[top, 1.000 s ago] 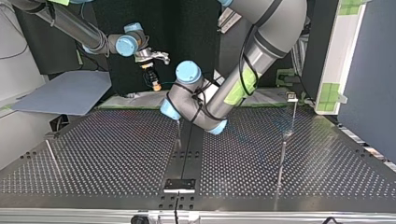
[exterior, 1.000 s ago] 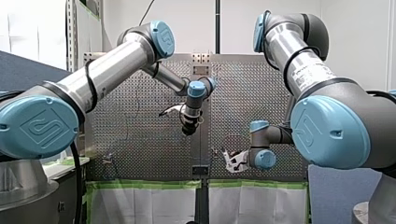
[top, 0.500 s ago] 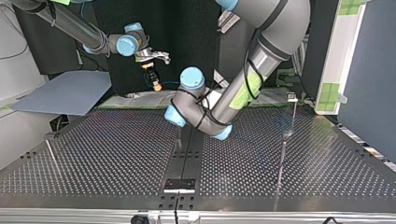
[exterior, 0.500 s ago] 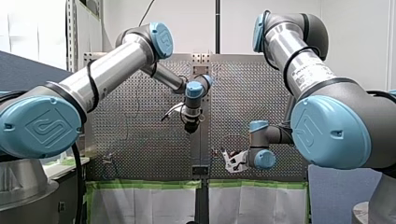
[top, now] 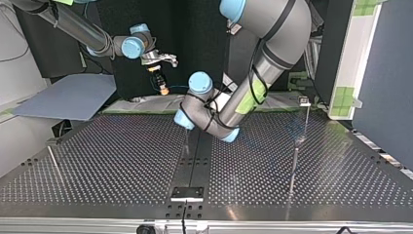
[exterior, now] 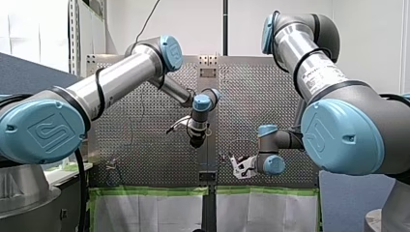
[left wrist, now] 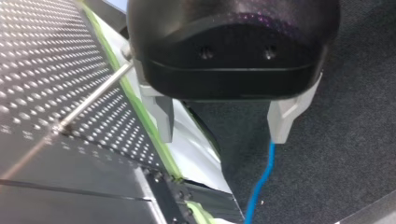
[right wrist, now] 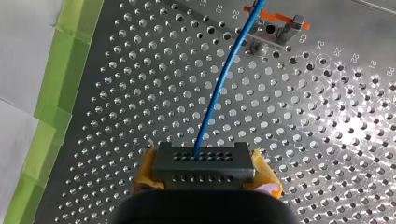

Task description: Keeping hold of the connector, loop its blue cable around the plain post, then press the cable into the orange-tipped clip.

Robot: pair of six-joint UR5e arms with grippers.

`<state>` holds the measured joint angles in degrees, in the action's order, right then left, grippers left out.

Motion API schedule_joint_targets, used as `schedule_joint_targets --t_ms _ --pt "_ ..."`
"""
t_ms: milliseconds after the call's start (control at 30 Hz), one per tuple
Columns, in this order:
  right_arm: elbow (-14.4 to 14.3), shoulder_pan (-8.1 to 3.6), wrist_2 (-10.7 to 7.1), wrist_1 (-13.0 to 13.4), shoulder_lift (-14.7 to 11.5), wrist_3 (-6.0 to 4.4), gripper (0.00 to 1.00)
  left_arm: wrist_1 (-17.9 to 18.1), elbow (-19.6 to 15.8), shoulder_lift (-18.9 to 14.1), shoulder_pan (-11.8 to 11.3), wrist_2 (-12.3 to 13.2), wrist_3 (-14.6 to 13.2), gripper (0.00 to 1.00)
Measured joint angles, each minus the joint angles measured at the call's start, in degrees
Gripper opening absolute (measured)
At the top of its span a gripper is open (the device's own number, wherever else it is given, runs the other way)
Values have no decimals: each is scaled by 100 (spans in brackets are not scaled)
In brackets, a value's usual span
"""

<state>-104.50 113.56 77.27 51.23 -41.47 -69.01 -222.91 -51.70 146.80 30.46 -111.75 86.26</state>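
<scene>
my left arm (top: 271,46) over perforated table (top: 97,161)

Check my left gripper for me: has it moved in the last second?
Yes. In the front view my left gripper has come down alongside the table's centre seam, closer to the black plate below it.

This is a robotics laboratory, set up as a test cell. Two industrial arms of silver tube with pale blue joint caps, my left arm (exterior: 116,84) and my right arm (exterior: 309,67), reach over a grey perforated metal bench (top: 122,161). Engraved row numbers (right wrist: 337,52) mark its holes. A small metal clip with an orange tip (right wrist: 275,29) is bolted to it. Strips of green tape (exterior: 150,191) border white sheeting (exterior: 145,212) at the bench's edge. Blue-grey partition panels (top: 384,87), a slotted metal upright (exterior: 73,34) and plain white walls (exterior: 193,24) stand around it.
</scene>
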Motion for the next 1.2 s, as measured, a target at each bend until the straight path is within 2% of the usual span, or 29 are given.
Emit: schedule_joint_targets --t_ms 333,700,1200 --pt "2 0 0 2 1 0 0 213 -9 198 8 87 35 100" --pt "3 4 0 7 -1 0 0 396 -15 635 2 143 20 100" --pt "3 1 0 10 1 9 0 1100 -292 741 -178 178 114 100"
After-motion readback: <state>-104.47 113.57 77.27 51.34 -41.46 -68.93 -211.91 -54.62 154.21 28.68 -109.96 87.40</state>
